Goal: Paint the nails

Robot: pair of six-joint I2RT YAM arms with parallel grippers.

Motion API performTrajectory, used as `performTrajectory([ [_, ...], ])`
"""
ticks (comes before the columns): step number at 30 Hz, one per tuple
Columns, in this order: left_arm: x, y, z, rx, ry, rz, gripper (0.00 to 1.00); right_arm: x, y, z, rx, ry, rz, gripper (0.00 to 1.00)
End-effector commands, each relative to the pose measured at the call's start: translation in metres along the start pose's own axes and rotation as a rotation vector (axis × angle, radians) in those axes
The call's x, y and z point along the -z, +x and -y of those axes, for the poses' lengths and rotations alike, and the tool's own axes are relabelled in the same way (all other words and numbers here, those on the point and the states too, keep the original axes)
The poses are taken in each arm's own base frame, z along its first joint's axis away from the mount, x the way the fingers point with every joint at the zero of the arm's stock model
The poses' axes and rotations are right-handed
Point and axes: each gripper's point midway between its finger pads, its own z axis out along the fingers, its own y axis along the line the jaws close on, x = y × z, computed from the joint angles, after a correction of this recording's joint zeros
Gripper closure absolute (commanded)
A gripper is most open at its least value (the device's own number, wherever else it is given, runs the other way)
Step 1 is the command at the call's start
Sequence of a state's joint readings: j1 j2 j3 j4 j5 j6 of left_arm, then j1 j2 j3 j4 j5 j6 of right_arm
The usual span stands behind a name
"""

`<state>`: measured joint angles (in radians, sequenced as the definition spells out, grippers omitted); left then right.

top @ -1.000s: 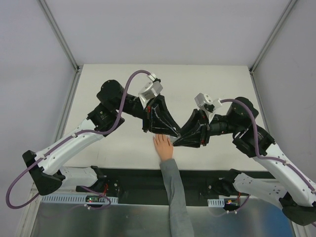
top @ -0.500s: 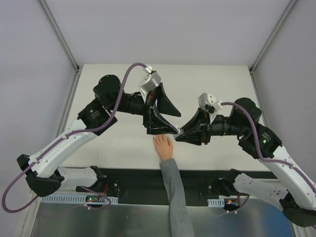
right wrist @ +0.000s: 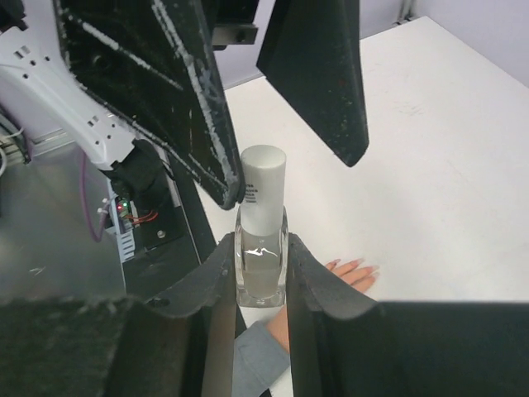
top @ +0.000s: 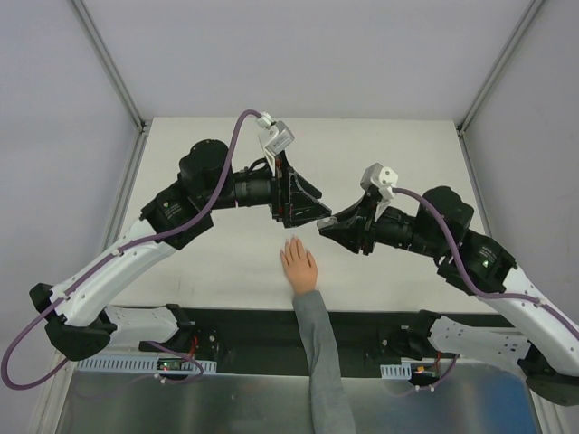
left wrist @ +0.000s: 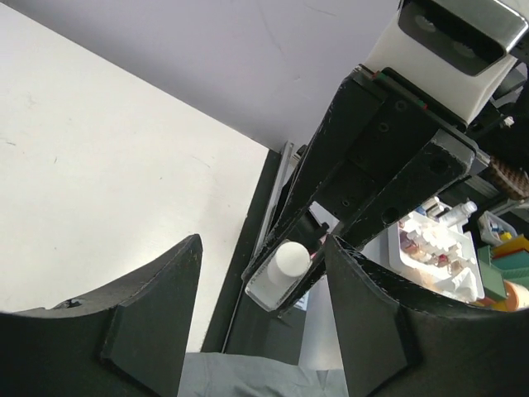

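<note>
The table (top: pixel 398 154) shows bare white top toward its far edge and corners. Over its middle, the right gripper (right wrist: pixel 260 252) pinches a small capped bottle (right wrist: pixel 263 194) of clear liquid, and the left gripper (top: pixel 318 206) hangs spread just beside it. The nails (top: pixel 291 242), on a hand (top: pixel 299 265) lying flat by the near edge, are well below both grippers.

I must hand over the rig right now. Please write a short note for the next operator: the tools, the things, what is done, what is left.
Left tool: open, jaws on either side of the white cap, gripping nothing.
Right tool: shut on the small clear bottle, held above the table, cap toward the left tool.
Hand: flat on the table near its front edge, fingers together, far below both tools.
Done: bottle picked up; cap on it.
Left: take the cap off, then paint the nails; I can make out no polish on them.
</note>
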<state>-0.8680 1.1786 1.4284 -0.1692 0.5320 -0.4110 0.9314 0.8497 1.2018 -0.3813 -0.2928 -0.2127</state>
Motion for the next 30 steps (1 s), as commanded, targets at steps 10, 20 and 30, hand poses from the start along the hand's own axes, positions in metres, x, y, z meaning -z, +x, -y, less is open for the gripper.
performTrajectory([
  [10, -0.011, -0.001, -0.002, -0.013, -0.032, 0.014, 0.60, -0.002, -0.029, 0.012, 0.028, 0.103, 0.073, 1.00],
  [20, 0.005, 0.022, 0.071, -0.170, 0.468, -0.151, 1.00, 0.006, -0.023, -0.018, 0.089, -0.081, 0.095, 1.00],
  [30, 0.056, 0.027, 0.126, -0.357, 0.841, -0.087, 1.00, 0.044, -0.021, -0.107, 0.021, -0.717, 0.073, 1.00],
])
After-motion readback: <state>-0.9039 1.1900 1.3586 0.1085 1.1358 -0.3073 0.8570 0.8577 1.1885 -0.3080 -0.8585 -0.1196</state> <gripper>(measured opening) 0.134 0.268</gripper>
